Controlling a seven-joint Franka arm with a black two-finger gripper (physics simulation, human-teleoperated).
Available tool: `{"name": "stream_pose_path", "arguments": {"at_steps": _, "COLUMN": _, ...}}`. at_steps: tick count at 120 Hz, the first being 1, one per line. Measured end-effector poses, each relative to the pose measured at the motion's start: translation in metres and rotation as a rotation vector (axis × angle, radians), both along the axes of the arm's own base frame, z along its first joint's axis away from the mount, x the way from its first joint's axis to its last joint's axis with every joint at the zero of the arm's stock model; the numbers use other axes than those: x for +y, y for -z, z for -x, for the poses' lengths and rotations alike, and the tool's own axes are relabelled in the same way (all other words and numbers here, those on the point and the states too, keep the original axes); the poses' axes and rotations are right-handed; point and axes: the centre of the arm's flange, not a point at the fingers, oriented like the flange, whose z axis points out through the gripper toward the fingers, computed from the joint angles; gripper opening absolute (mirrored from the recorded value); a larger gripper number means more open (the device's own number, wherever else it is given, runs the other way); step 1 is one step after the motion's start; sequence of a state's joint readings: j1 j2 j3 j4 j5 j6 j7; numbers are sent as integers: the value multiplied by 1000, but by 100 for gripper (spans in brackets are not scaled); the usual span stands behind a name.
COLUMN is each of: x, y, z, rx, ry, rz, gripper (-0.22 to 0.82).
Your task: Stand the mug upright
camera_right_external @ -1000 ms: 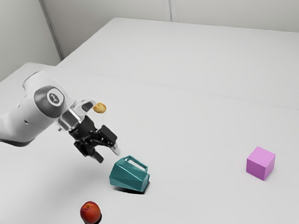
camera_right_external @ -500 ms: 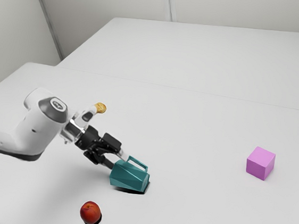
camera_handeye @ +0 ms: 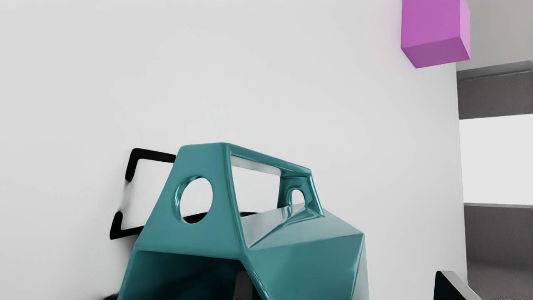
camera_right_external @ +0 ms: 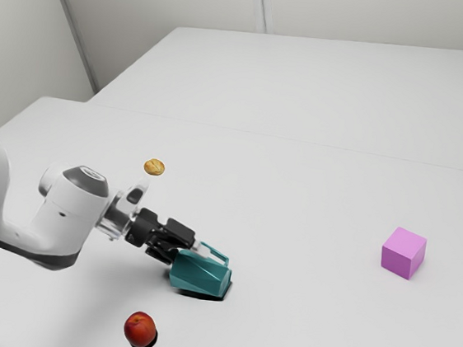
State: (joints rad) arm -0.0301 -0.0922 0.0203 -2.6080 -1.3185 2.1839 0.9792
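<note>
The teal faceted mug lies on its side on the table, handle uppermost, its base toward the exterior view's right and its mouth facing my hand. My gripper is at the mouth end, tilted low. From the wrist view, the gripper stands open with a side wall of the mug between its fingers: one fingertip shows within the mouth, the other is outside, apart from the wall. The lower part of the mug is out of sight there.
A red peach-like fruit rests near the mug, toward the bottom of the exterior view. A small golden-yellow item is beyond the hand. The pink-purple cube stands farther off at the exterior view's right.
My hand has come down and toward the exterior view's right, tilting flatter, from short of the mug to its mouth. The mug has not visibly moved.
</note>
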Motion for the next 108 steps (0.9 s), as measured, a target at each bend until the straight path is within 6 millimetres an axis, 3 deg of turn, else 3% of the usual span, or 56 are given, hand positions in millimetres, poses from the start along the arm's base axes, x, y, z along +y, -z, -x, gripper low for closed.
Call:
{"name": "stream_pose_path", "arguments": {"at_steps": 34, "x": 0, "y": -1, "z": -1, "rx": -74, "ry": 38, "rz": 0, "gripper": 0}}
{"name": "stream_pose_path", "arguments": {"at_steps": 63, "x": -1, "y": -8, "z": -2, "rx": -129, "ry": 68, "rz": -10, "gripper": -10}}
{"name": "stream_pose_path", "arguments": {"at_steps": 108, "x": -8, "y": -47, "z": -19, "rx": -243, "ry": 141, "rz": -47, "gripper": -16}}
